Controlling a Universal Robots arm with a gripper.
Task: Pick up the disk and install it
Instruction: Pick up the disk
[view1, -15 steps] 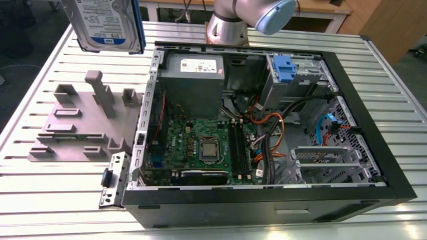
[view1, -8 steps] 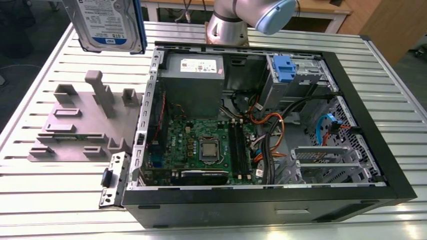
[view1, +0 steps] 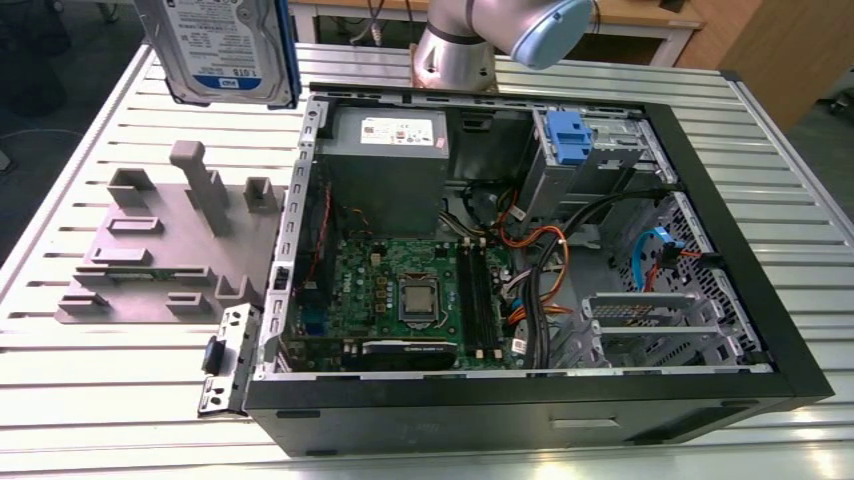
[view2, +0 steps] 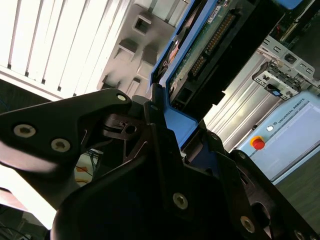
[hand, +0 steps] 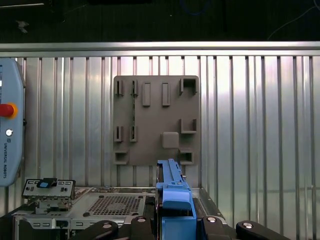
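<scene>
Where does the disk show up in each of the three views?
Exterior view: the disk hangs label-out at the exterior view's upper left.
First wrist view: its blue edge sits clamped in the gripper.
Second wrist view: its circuit-board underside, close to the camera.
Shared landmark: the grey slotted holder.

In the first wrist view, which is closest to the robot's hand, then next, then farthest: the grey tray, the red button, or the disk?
1. Disk: gripped in the hand.
2. Grey tray: on the table, just past the disk's end.
3. Red button: on the pendant, away at the table's side.
</scene>
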